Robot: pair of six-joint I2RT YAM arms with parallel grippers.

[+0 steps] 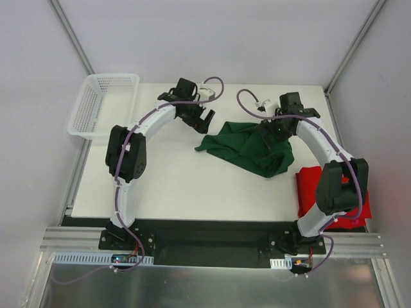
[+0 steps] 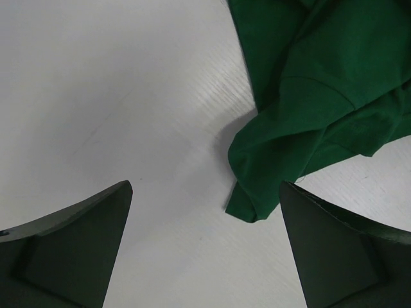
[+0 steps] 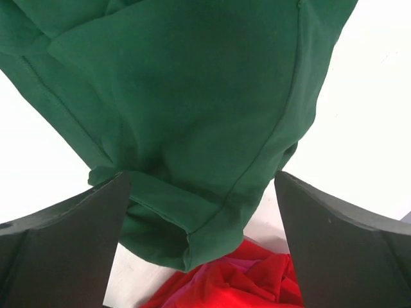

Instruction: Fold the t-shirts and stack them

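Where the green t-shirt [image 1: 247, 149] lies: crumpled in a loose heap on the white table [image 1: 192, 186], right of centre, with one folded corner pointing toward the left arm.
Red t-shirt [image 1: 313, 187]: bunched at the table's right edge near the right arm's base, partly hidden by that arm, close to the green heap.
Left gripper [image 2: 205, 247]: fingers spread wide, holding nothing, over bare table just left of the green corner.
Right gripper [image 3: 202, 240]: fingers wide apart, straddling the green cloth from above; it seems to hover rather than touch, though contact is hard to judge.
White mesh basket [image 1: 103, 106]: at the table's far left corner, well apart from both shirts.
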